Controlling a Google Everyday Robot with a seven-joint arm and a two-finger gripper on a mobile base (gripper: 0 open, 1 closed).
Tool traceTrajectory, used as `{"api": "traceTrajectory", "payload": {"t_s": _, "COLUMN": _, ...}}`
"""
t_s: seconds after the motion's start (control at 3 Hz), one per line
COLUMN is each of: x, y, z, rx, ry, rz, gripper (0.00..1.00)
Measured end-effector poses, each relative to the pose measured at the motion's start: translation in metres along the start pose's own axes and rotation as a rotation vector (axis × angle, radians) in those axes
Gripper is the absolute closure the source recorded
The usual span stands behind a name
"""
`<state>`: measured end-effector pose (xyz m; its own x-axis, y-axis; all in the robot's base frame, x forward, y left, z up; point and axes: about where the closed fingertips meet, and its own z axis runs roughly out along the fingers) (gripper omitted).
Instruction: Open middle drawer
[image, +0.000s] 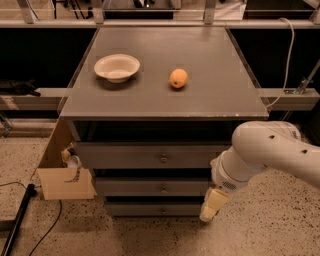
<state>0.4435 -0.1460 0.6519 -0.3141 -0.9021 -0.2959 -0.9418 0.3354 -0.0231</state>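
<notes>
The middle drawer (150, 187) is the second of three dark grey fronts in the cabinet, with a small round metal knob (163, 189) at its centre. Its front sits in line with the other two drawers. My gripper (209, 207) hangs from the white arm (265, 155) at the right. It is in front of the right end of the drawer fronts, level with the middle and lowest drawers and to the right of the knob. It holds nothing that I can see.
A white bowl (117, 67) and an orange fruit (178, 78) sit on the cabinet top (220, 95). An open cardboard box (65, 177) stands on the floor at the cabinet's left. A black cable (30, 220) lies on the speckled floor.
</notes>
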Motion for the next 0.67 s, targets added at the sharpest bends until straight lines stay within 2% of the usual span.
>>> {"api": "traceTrajectory", "payload": {"t_s": 0.33, "x": 0.0109, "y": -0.0165, "z": 0.0228, "rx": 0.016, "ry": 0.038, "rz": 0.005, "gripper": 0.00}}
{"api": "traceTrajectory", "payload": {"t_s": 0.67, "x": 0.0103, "y": -0.0146, "z": 0.0226, "rx": 0.023, "ry": 0.041, "rz": -0.005, "gripper": 0.00}}
